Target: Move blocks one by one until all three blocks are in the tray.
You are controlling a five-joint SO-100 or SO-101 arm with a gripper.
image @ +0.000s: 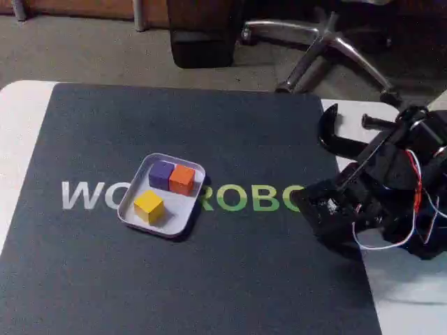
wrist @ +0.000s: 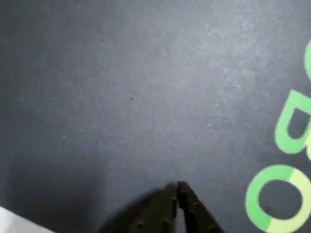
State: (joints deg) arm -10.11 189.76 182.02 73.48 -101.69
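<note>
In the fixed view the pale tray (image: pixel 179 222) lies on the dark mat, left of centre. Inside it stand three blocks: a purple one (image: pixel 161 174) and an orange one (image: pixel 182 179) side by side at the far end, and a yellow one (image: pixel 149 206) nearer the front. My arm is folded up at the right edge of the table, well clear of the tray. In the wrist view my gripper (wrist: pixel 176 187) points at bare mat from the bottom edge, its two black fingertips pressed together with nothing between them.
The dark mat (image: pixel 209 279) with white and green lettering (image: pixel 251 199) covers most of the white table. A black clamp (image: pixel 335 136) sits at the table's right rear. An office chair base (image: pixel 328 45) stands on the floor behind.
</note>
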